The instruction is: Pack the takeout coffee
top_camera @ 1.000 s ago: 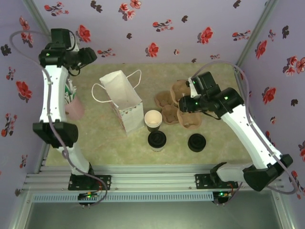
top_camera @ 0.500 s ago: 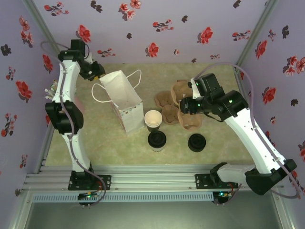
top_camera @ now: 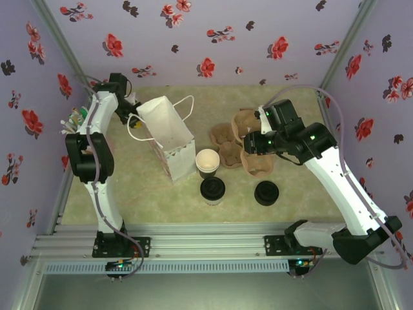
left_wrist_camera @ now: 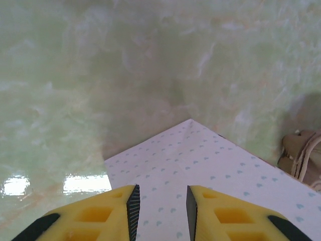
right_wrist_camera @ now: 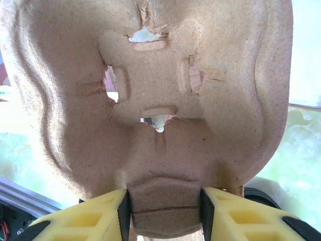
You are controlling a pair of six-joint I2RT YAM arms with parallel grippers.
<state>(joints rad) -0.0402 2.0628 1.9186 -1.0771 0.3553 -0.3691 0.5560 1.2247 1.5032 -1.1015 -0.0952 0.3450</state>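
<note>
- I see the open cup (top_camera: 207, 161) touching the coffee (top_camera: 212, 189) on its far side; bag (top_camera: 166, 132) farther left.
- Coffee upright, lid up, mid-tabletop (top_camera: 129, 194).
- Left gripper (left_wrist_camera: 161, 193) jaws slightly apart over the bag; right gripper (right_wrist_camera: 164, 198) clamped on the tray (right_wrist_camera: 150, 100).

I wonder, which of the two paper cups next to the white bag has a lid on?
The lidded cup, the one nearer the front edge: its top is black and closed, while the open cup just behind it shows its cream inside.
</note>
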